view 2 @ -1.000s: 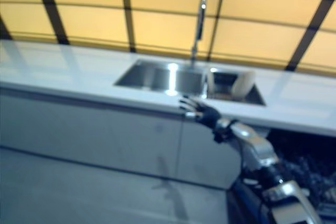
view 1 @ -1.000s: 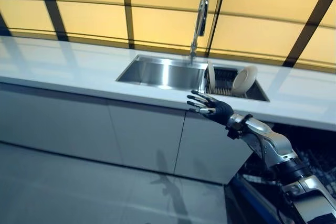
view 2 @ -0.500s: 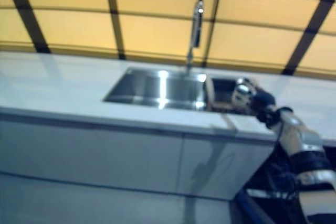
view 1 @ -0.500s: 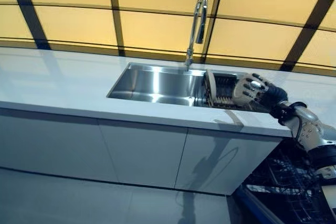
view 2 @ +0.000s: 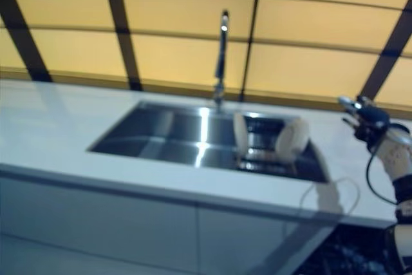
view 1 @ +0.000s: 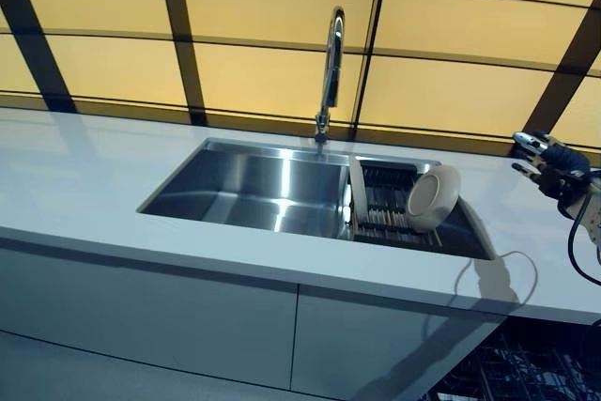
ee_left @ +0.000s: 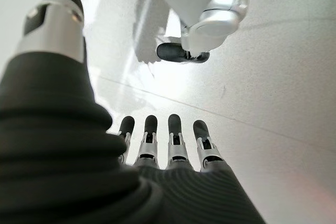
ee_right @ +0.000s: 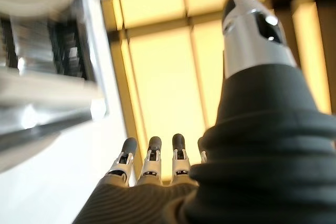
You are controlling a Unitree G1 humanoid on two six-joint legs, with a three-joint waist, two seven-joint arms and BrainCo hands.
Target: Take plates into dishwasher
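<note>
Plates: two, white, standing on edge in the rack at the sink's right end — plate, plate. Writing: on the yellow wall, partly legible. Right hand, empty, fingers straight, above counter, right of plates. Left hand, fingers straight, over floor.

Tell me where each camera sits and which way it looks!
Left and right eye views: on the head, looking down at the sink, faucet, plate in the rack; right hand at the right edge.
Left wrist view: on the left wrist, looking along the straight-fingered left hand toward the floor.
Right wrist view: on the right wrist, looking along the right hand at the yellow wall.
It shares the rack with the eyes.
</note>
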